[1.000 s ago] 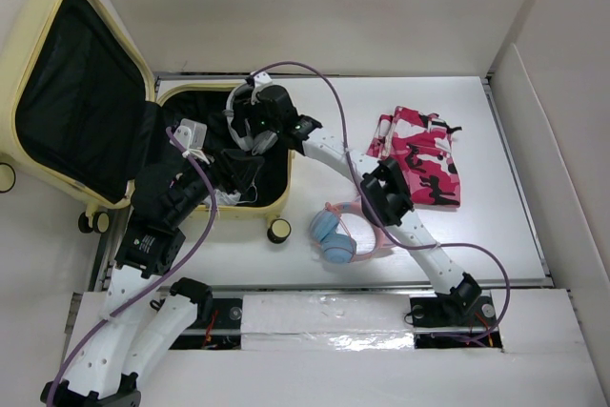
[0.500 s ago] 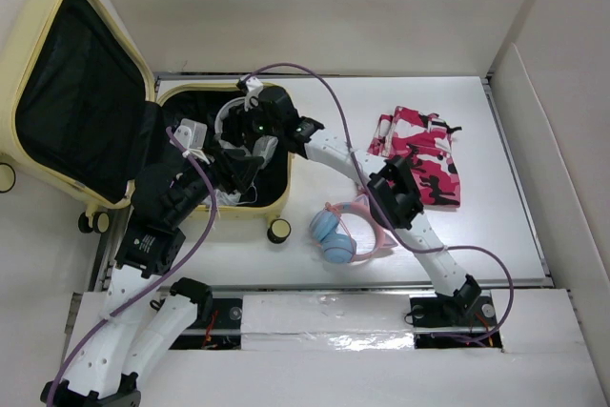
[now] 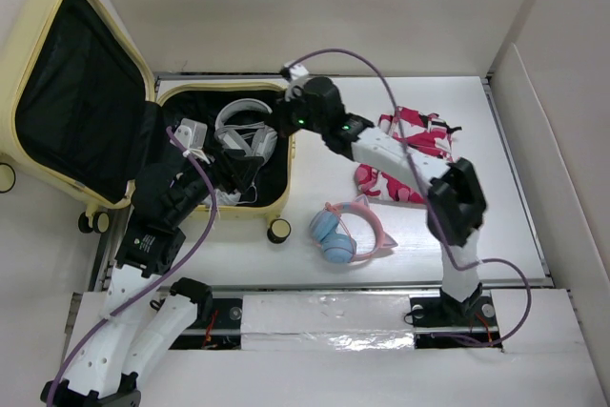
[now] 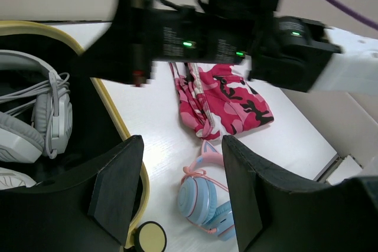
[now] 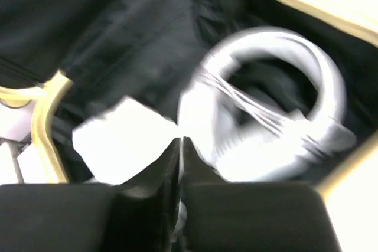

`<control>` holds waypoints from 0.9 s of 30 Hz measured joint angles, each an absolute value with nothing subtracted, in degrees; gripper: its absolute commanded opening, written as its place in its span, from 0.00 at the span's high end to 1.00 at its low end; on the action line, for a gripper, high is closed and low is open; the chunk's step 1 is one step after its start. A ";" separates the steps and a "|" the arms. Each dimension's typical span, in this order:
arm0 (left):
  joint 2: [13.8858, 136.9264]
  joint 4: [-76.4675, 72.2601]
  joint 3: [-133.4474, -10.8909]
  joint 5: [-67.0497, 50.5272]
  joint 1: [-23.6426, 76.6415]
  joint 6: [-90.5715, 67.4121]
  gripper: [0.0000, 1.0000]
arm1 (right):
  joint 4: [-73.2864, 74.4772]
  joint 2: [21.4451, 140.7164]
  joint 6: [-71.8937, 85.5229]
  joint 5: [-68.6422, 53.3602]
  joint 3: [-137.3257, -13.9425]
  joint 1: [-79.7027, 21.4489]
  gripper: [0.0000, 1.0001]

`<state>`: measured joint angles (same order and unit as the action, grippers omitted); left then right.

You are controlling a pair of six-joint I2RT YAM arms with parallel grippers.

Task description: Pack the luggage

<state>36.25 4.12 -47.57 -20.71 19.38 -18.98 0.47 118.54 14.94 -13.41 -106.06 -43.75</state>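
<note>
**Surface and room.** The table (image 3: 496, 226) is flat, matte and white. Plain pale wall panels close it in at 12 and 3 o'clock. A rail with white covers runs along the 6 o'clock edge, where both arm bases sit.

**Task item.** The luggage (image 3: 250, 209) lies open at 9 to 10 o'clock of the table. It is a pale yellow hard shell with rounded corners and a black fabric lining. Its lid is tipped back beyond the table edge towards 10 o'clock. A yellow-and-black wheel (image 3: 278, 231) sits at the 5 o'clock corner of the base half.

**Contents.** White headphones (image 3: 243, 129) with a curved band and padded cups lie in the base half. A white item lies just at their 6 to 7 o'clock.

**On the table.** Pink-and-blue cat-ear headphones (image 3: 341, 233) lie near centre. A folded pink camouflage garment (image 3: 431, 132) lies towards 2 o'clock, partly under the right arm.

**Grippers.**
- The left gripper (image 4: 183, 196) is partly open with nothing between its fingers. It is over the base half near the 4 o'clock rim.
- The right gripper (image 5: 179, 169) is at the base's 2 o'clock rim. The wrist picture is blurred, but the fingers appear pressed together with nothing between them.
</note>
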 measured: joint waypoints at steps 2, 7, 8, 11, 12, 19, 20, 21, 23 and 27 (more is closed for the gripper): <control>36.25 4.12 -47.57 -20.69 19.38 -18.98 0.48 | -0.82 109.73 14.85 -11.31 -94.43 -42.46 0.99; 36.25 4.12 -47.57 -20.67 19.38 -19.00 0.52 | -6.00 86.63 15.49 -5.89 -67.85 -41.80 0.89; 36.25 4.14 -47.57 -20.67 19.38 -19.00 0.52 | -6.24 82.48 15.94 -4.34 -63.20 -42.11 0.89; 36.64 4.12 -47.57 -20.69 19.38 -19.00 0.52 | -2.24 73.01 18.02 3.01 -52.14 -42.98 0.74; 36.73 4.14 -47.57 -20.69 19.38 -19.00 0.52 | -0.19 70.50 19.07 5.58 -48.90 -43.18 0.62; 37.34 4.14 -47.57 -20.67 19.38 -19.00 0.51 | 14.02 60.29 29.67 16.51 -31.55 -42.63 0.42; 37.39 4.14 -47.57 -20.67 19.38 -19.03 0.51 | 15.29 60.05 30.83 16.69 -30.46 -42.48 0.42; 37.39 4.14 -47.57 -20.67 19.38 -19.03 0.52 | 16.38 59.94 31.99 16.75 -29.52 -42.41 0.42; 37.39 4.12 -47.57 -20.67 19.38 -19.03 0.51 | 16.86 60.01 33.52 16.69 -28.10 -42.39 0.42; 37.39 4.14 -47.57 -20.69 19.38 -19.03 0.51 | 16.45 62.43 34.54 16.53 -27.64 -42.33 0.42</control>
<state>37.39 4.14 -47.57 -20.69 19.38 -19.03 16.45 62.43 34.54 16.53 -27.64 -42.33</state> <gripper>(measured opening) 0.484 0.581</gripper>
